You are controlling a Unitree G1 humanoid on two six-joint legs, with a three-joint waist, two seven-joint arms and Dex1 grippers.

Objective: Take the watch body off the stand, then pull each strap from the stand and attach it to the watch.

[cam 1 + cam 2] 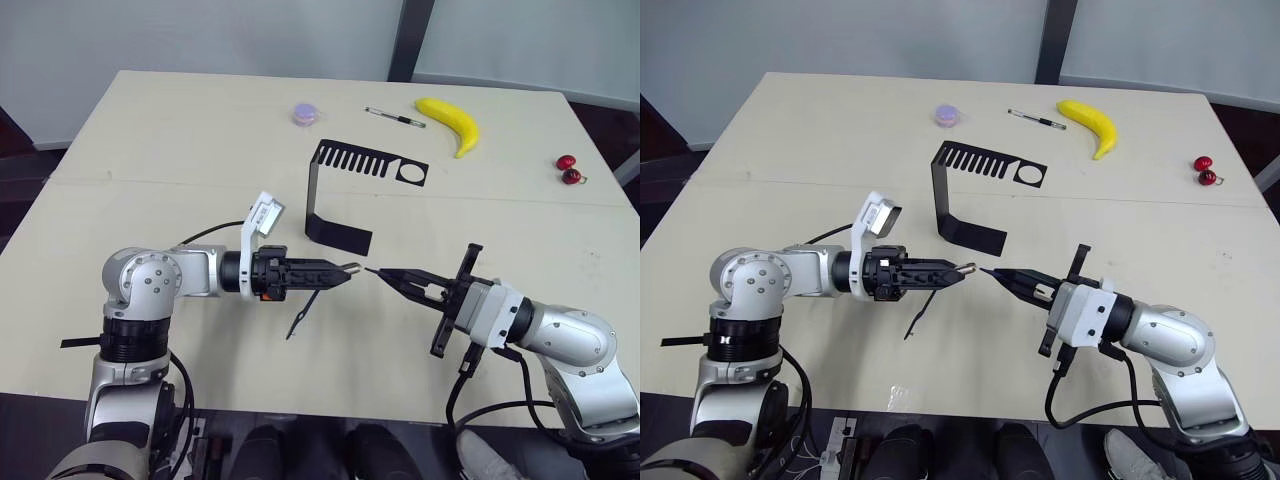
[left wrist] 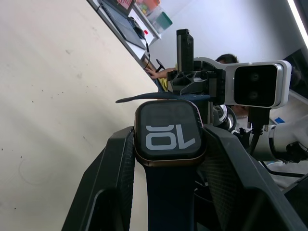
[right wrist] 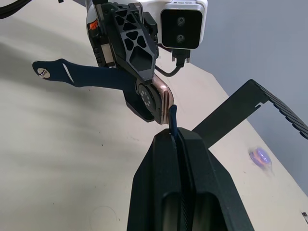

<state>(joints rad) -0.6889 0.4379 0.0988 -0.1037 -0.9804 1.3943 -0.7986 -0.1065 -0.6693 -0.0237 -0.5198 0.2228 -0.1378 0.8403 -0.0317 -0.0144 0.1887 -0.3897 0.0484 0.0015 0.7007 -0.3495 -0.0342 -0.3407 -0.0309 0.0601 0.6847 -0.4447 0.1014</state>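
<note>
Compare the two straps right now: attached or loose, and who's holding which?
The first strap is already joined to the watch body, which the left gripper clamps; it hangs free off the case. The second strap is not yet attached: it is pinched in the right gripper, with just its tip showing, edge-on, close to the case. Both are dark navy and off the stand.

Navy straps (image 3: 91,77), watch body (image 2: 169,131) dark w/ pale digits (gold-ish rim), black stand (image 1: 345,190), yellow banana (image 1: 450,122).
</note>
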